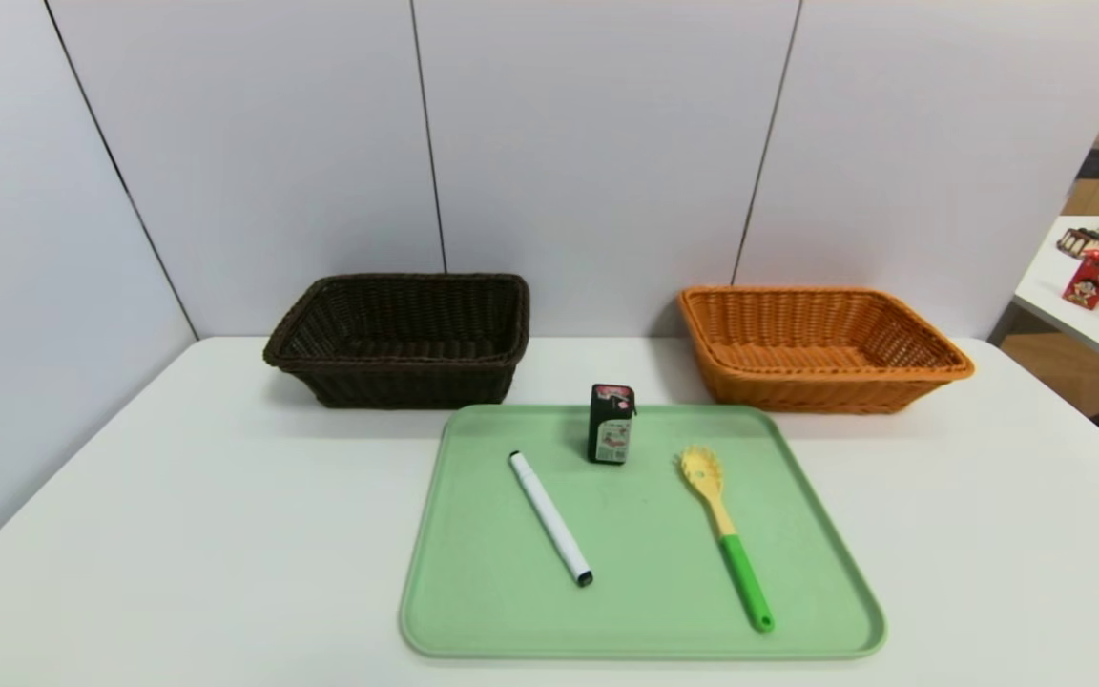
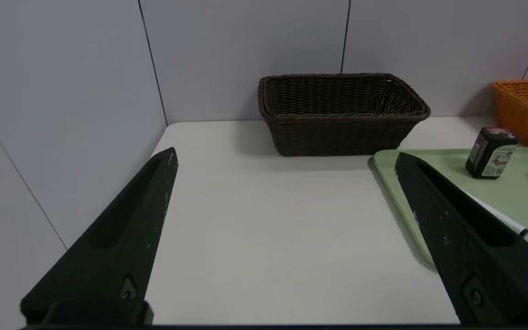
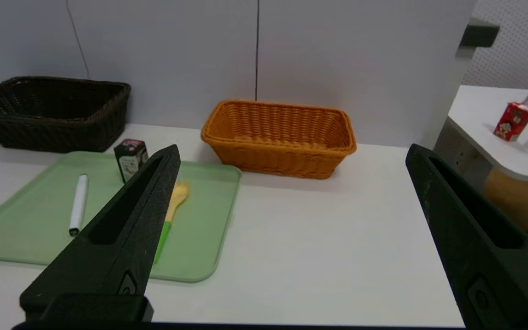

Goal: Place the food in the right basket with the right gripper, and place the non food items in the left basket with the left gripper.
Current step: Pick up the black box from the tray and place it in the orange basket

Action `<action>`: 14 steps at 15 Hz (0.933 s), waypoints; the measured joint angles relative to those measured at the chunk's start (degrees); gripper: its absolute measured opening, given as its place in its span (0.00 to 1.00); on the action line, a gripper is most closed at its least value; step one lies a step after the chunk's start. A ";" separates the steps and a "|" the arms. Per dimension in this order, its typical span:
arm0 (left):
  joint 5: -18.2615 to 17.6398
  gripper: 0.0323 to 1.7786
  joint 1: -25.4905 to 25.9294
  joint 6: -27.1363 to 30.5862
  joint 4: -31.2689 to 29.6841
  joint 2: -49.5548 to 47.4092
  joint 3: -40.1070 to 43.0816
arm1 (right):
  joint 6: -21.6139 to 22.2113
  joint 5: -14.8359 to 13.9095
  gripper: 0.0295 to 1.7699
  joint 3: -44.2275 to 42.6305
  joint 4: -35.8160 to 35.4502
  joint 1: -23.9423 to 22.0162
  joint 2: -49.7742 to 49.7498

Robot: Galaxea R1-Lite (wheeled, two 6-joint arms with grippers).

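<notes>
Where the left gripper (image 2: 287, 155) hovers over the white tabletop (image 1: 225, 534), its fingers are spread wide. Ahead of it, well beyond the fingertips, sits the dark brown wicker basket (image 1: 406, 382), on the table against the pale panelled wall (image 1: 597, 172). To that gripper's right lies the light green tray (image 1: 645, 611). On the tray's left part, the slim white marker (image 1: 551, 520) rests at a slant, black at both ends, and one finger of the left gripper partly covers it in the left wrist view. Farther from both grippers, near the tray's back edge, the small black carton (image 1: 610, 429) stands upright, its red-patterned top up and its pale label showing. It is between the two grippers' sides of the table. Next comes the yellow pasta spoon (image 1: 723, 520) with the green handle, lying on the tray to the right gripper's left, its toothed head pointing away from the robot.

Beyond the fingertips of the right gripper (image 3: 294, 149) sits the orange wicker basket (image 1: 817, 386), also on the table by the wall. That gripper is wide open too. Farthest right, well beyond the right gripper, a red carton (image 3: 514, 121) stands on a separate white table (image 3: 479, 117).
</notes>
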 joint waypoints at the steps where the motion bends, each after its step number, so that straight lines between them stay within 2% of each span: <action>1: 0.28 0.95 0.00 0.02 0.10 3.36 -2.60 | -0.11 0.77 0.96 -3.08 0.28 0.00 3.25; 4: 2.08 0.95 0.02 0.41 0.11 13.84 -9.19 | -0.80 2.97 0.96 -11.68 2.13 0.26 13.31; 6: 2.24 0.95 0.00 0.50 -0.44 20.47 -12.32 | -1.19 5.86 0.96 -16.20 2.77 0.45 19.79; 8: 1.95 0.95 -0.09 0.50 -1.61 26.12 -14.18 | -1.91 7.49 0.96 -18.43 2.84 0.83 25.36; 12: 2.04 0.95 -0.93 0.06 -5.27 36.83 -15.58 | -1.91 8.07 0.96 -20.03 0.34 7.23 36.29; 14: 3.74 0.95 -2.80 -0.69 -7.11 41.68 -15.86 | -1.57 7.92 0.96 -19.29 -1.84 11.00 41.84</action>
